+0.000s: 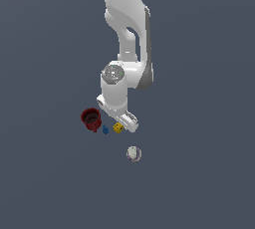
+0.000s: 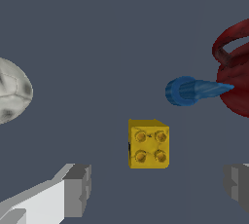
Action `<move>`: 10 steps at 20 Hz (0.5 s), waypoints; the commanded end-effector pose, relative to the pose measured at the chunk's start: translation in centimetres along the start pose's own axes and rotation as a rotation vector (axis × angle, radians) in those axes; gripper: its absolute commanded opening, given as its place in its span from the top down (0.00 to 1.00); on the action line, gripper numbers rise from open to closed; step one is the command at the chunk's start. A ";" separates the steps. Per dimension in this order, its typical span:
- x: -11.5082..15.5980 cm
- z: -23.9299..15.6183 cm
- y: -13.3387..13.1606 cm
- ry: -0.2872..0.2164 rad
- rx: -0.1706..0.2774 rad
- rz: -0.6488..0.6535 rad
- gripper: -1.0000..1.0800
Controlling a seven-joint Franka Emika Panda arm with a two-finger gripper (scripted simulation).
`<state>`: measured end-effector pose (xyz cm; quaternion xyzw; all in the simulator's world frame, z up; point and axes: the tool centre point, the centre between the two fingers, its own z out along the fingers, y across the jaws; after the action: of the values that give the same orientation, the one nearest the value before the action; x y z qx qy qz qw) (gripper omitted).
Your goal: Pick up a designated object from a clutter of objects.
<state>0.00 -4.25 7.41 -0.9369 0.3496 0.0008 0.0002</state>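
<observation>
Both views are lit evenly and rather dimly, with no single light source to be made out. The dark slate ground (image 1: 45,183) is rendered flat, and no cast shadows are seen on it. Soft shading is seen on the white arm (image 1: 127,34), brighter on its upper surfaces. Small bright highlights are present on the arm; a faint sheen is shown on the dark red cup (image 2: 236,77). The exterior view is coarse, small things being reduced to a few pixels. In the wrist view, the yellow dotted cube (image 2: 148,143) is rendered sharply, without blur or edge distortion.
</observation>
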 end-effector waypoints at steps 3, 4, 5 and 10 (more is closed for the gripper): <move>0.0 0.1 0.0 0.000 0.000 0.004 0.04; 0.0 0.2 0.0 0.000 0.000 0.004 0.04; 0.0 0.4 0.0 0.000 0.000 0.004 0.04; 0.0 2.0 0.1 0.001 0.000 0.006 0.04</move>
<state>-0.04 -4.29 6.01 -0.9360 0.3519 0.0001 0.0002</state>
